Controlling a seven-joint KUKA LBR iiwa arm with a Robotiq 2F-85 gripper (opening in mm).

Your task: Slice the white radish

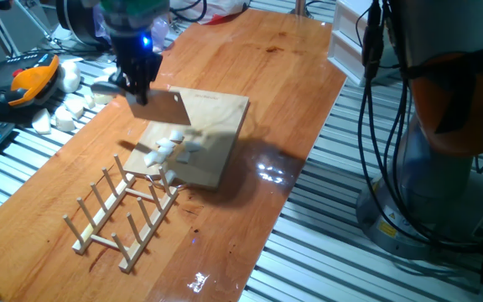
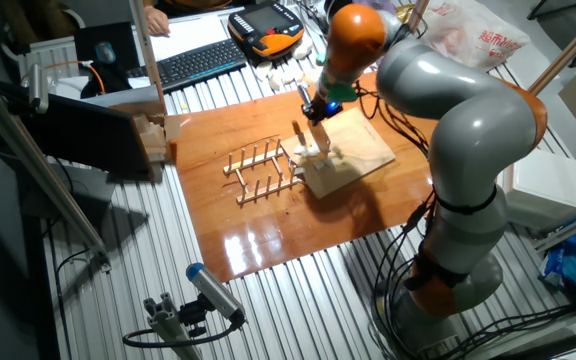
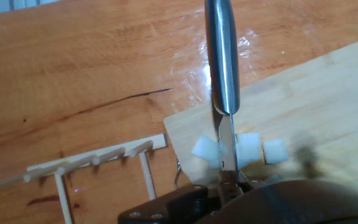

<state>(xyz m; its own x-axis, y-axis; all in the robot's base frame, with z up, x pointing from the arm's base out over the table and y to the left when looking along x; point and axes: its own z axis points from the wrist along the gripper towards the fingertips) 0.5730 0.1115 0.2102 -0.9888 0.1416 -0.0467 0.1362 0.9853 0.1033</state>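
The white radish (image 1: 172, 149) lies as several small white pieces on the near end of the wooden cutting board (image 1: 216, 117). In the hand view the pieces (image 3: 248, 147) sit on either side of the blade. My gripper (image 1: 141, 84) is shut on the broad blade of a knife (image 1: 171, 109), which hangs well above the pieces, apart from them in the fixed views. The hand view looks along the knife's spine (image 3: 222, 62). From the other fixed view, the gripper (image 2: 318, 105) is over the board (image 2: 358, 150) and the radish (image 2: 313, 152).
A wooden peg rack (image 1: 124, 214) lies on the table just in front of the board, close to the radish pieces. A heap of blocky white chunks (image 1: 64, 109) and an orange teach pendant (image 1: 28, 82) sit at the table's left edge.
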